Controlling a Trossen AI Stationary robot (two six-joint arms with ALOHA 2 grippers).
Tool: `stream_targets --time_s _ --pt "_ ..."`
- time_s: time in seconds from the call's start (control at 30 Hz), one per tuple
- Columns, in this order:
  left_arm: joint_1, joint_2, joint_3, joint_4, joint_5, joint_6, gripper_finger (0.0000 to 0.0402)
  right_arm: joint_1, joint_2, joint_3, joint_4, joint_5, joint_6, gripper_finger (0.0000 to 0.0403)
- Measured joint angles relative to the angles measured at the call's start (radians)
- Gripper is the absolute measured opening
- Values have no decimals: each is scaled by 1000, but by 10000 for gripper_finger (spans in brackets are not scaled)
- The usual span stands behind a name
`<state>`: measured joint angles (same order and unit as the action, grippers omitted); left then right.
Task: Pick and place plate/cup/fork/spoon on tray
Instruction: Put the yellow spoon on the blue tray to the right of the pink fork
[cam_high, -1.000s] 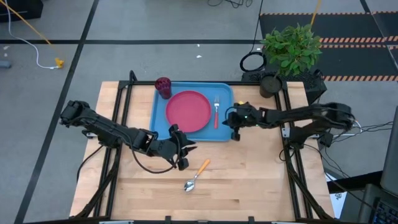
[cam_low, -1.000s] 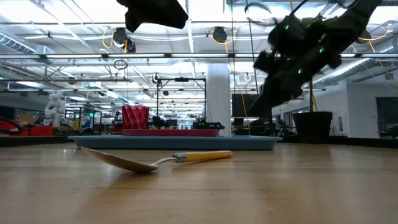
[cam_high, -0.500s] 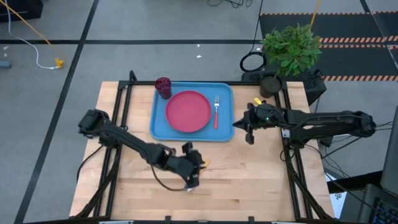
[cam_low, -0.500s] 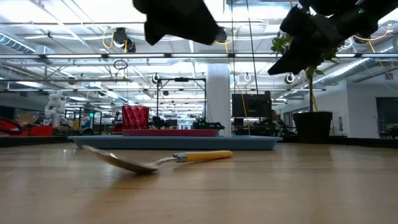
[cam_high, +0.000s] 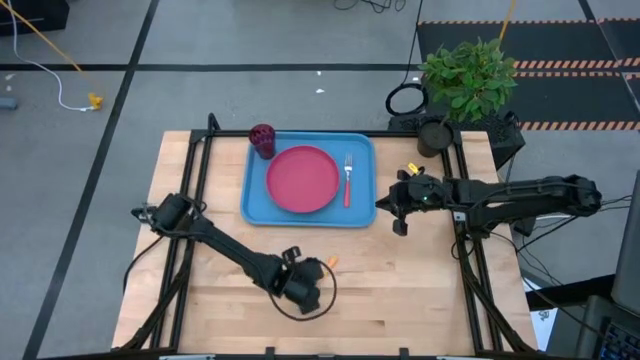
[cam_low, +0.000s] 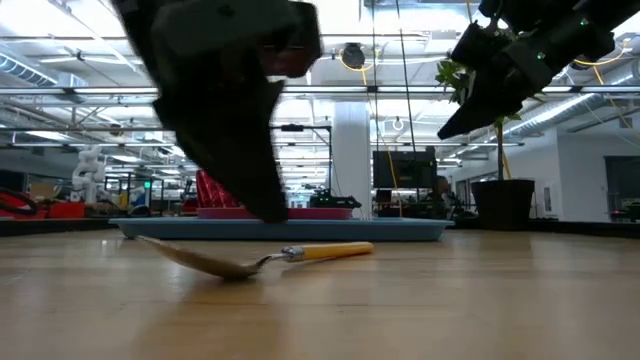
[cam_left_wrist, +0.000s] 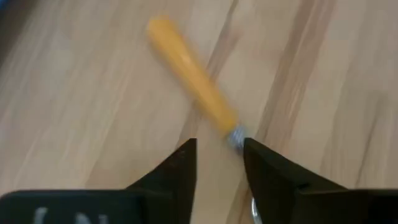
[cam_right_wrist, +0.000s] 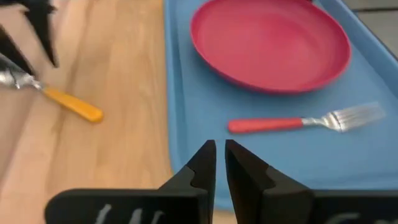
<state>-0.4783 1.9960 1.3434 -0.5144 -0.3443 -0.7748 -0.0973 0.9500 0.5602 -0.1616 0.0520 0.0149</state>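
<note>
The light blue tray (cam_high: 258, 205) holds the pink-red plate (cam_high: 302, 179), the dark red cup (cam_high: 262, 139) at its far left corner, and the red-handled fork (cam_high: 348, 180) to the right of the plate. The orange-handled spoon (cam_low: 255, 258) lies flat on the bare table near the tray's front. My left gripper (cam_left_wrist: 217, 155) is open, low over the spoon's neck (cam_left_wrist: 235, 135), pointing down; I see no touch. My right gripper (cam_right_wrist: 219, 155) is shut and empty, raised just off the tray's right edge (cam_high: 397, 210).
A potted plant (cam_high: 468, 78) stands at the table's far right corner. Bare wood lies in front of and to the right of the tray. The dark frame rails (cam_high: 470, 260) run along both table sides.
My left gripper has gone toward the table's near edge and come down over the spoon. My right gripper has drawn back from the fork toward the table's right edge and risen. The spoon and the tray's things have stayed put.
</note>
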Motion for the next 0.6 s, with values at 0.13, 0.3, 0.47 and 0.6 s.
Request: stream_targets --time_s 0.13,0.3,0.47,0.6 --pt "-17 -6 2 4 -33 -79 184 15 28 -44 98 -1 0 32" --pt "-49 -1 2 32 -52 -111 228 33 52 -95 223 -3 -6 32" --pt "-69 13 -1 57 -87 -120 241 36 58 -97 227 -1 -26 32" --pt "-77 27 -1 92 -105 -92 241 36 57 -97 245 -1 -27 32"
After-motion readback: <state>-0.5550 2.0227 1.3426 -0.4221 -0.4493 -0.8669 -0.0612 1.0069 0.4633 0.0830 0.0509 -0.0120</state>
